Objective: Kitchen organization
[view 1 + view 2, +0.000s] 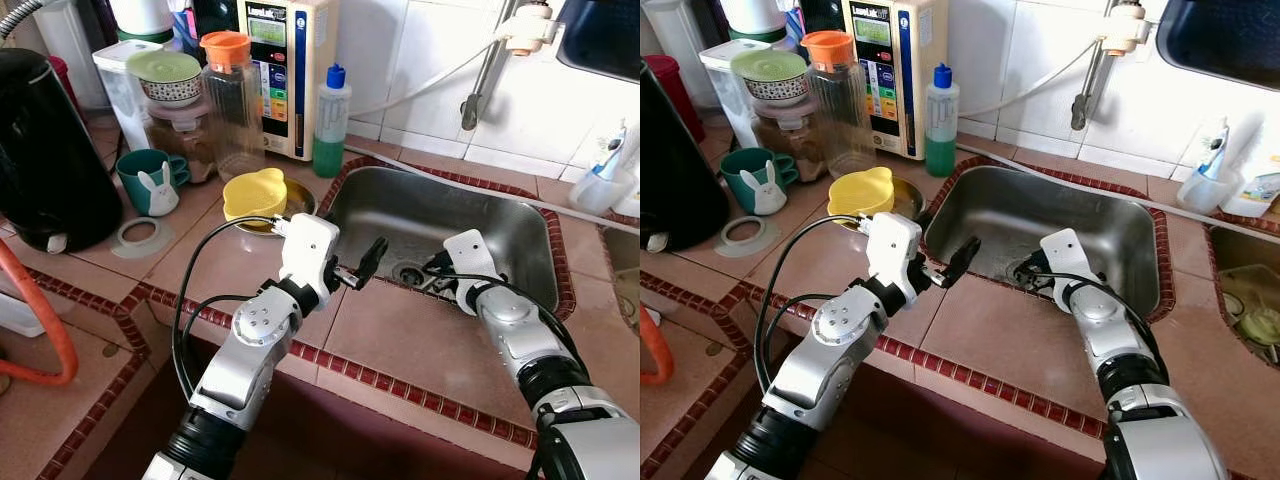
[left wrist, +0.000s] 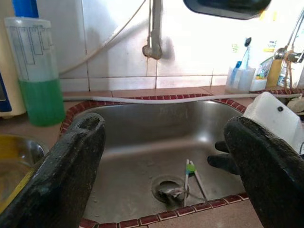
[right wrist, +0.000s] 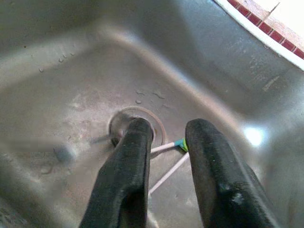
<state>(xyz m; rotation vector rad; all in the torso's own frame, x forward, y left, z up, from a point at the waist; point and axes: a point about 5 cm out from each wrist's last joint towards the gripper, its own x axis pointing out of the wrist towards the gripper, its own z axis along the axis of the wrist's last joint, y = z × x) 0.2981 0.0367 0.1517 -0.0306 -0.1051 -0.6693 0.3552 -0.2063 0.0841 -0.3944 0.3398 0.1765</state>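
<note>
Chopsticks (image 2: pixel 192 176) lie by the sink (image 1: pixel 520 235) drain, right gripper (image 3: pixel 166 142) parted above them, left gripper (image 2: pixel 166 156) wide open.

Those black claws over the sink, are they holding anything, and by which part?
Nothing is held. The right gripper hangs open above the white chopsticks by the sink drain, not touching them. The left gripper is open too.

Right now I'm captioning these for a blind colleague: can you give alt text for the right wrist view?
The right gripper hangs open just above the floor of a steel sink, its two black fingers on either side of a pair of white chopsticks joined by a green clip. The chopsticks lie beside the round drain.
</note>
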